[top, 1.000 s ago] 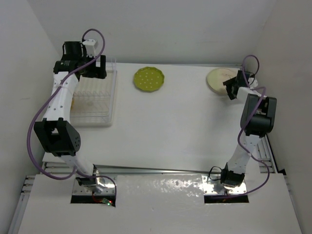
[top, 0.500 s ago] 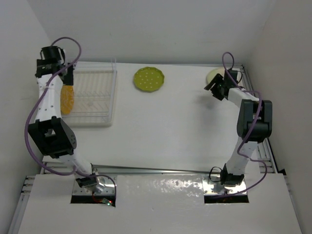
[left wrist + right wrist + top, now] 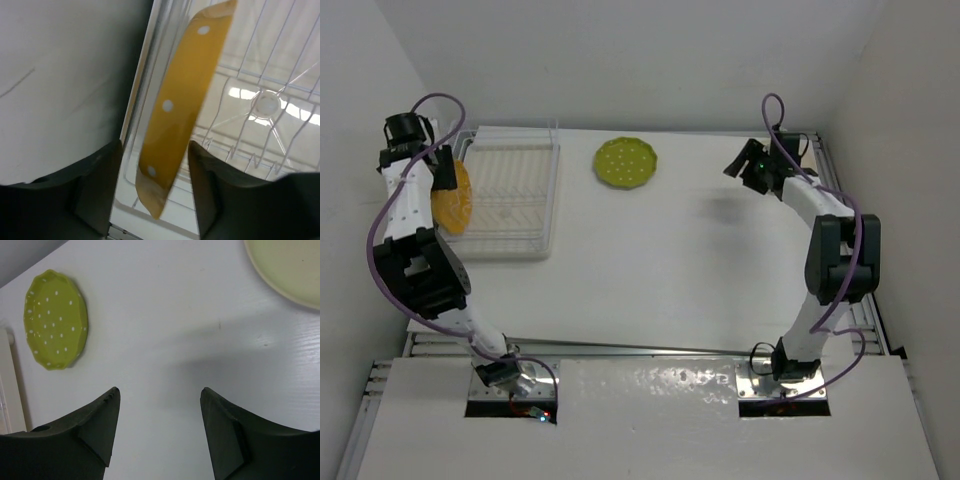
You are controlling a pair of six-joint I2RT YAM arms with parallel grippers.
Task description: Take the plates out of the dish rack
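The orange-yellow dotted plate (image 3: 452, 198) stands on edge at the left side of the clear dish rack (image 3: 520, 215). My left gripper (image 3: 446, 172) is above it. In the left wrist view the plate (image 3: 182, 100) hangs edge-on between my open jaws (image 3: 155, 146), with a gap on each side, over the rack's wires (image 3: 265, 105). The lime green plate (image 3: 626, 162) lies flat on the table; it also shows in the right wrist view (image 3: 55, 320). The cream plate (image 3: 290, 265) lies flat at the far right. My right gripper (image 3: 740, 165) is open and empty (image 3: 160, 400) above bare table. No pink plate is in view.
White walls close in on the left, back and right of the table (image 3: 660, 260). An aluminium rail (image 3: 865, 300) runs along the right edge. The rest of the rack's slots show no plates.
My left arm swung from the rack's far end to its left side, over the orange plate. My right gripper lifted off the cream plate and moved left.
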